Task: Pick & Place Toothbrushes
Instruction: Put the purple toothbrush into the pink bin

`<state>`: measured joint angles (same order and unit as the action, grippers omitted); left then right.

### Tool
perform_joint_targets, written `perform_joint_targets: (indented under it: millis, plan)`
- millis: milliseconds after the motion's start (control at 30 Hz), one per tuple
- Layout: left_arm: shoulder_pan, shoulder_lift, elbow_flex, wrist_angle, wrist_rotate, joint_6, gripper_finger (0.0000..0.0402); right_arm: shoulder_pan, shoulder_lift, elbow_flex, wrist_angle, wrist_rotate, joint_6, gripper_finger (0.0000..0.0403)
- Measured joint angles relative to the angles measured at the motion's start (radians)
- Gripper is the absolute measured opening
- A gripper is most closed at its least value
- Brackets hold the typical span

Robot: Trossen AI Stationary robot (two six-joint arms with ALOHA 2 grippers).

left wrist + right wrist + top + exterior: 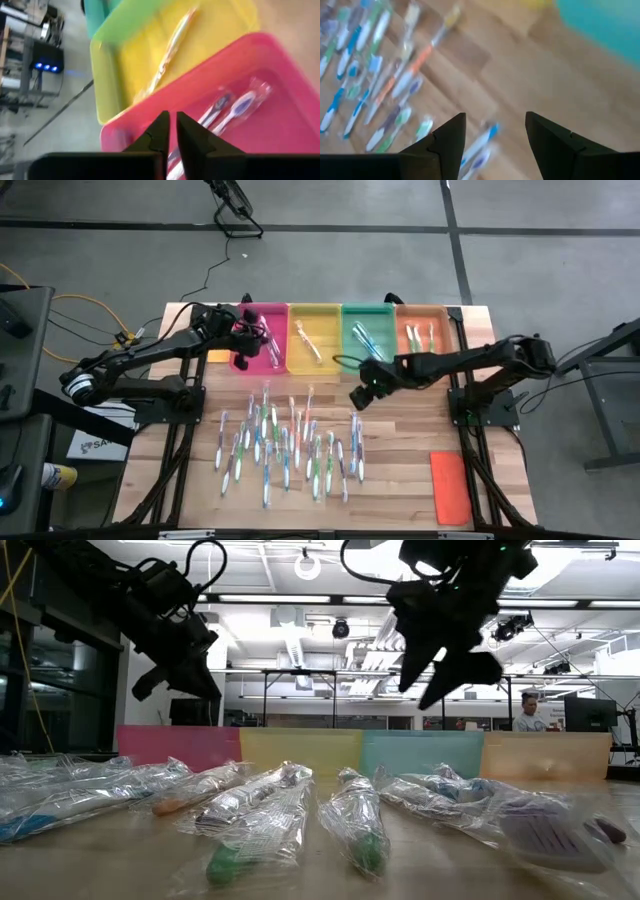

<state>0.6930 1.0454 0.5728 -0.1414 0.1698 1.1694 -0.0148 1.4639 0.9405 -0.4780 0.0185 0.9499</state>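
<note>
Left claw clenched empty over pink tray; right claw released above toothbrushes (bench pile).

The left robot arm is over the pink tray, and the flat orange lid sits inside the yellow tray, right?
Not quite. The orange lid lies on the bare table near the right front corner, not in the yellow tray, as the high view shows. The left gripper is over the pink tray.
</note>
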Motion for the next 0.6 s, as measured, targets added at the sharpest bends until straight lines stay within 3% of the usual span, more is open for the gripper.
perform_joint_targets:
  millis: [100, 267, 600]
  plan:
    - [0.0, 0.0, 0.0, -0.003, 0.068, 0.001, 0.0004, 0.058, 0.0, 0.0, -0.033, 0.005, 0.107, 0.0199]
    - [0.0, 0.0, 0.0, -0.005, 0.136, 0.004, 0.001, 0.146, 0.0, 0.0, -0.035, 0.071, 0.225, 0.0199]
    - [0.0, 0.003, 0.0, -0.027, 0.182, 0.011, 0.0009, 0.289, 0.054, 0.0, -0.029, 0.256, 0.397, 0.0199]
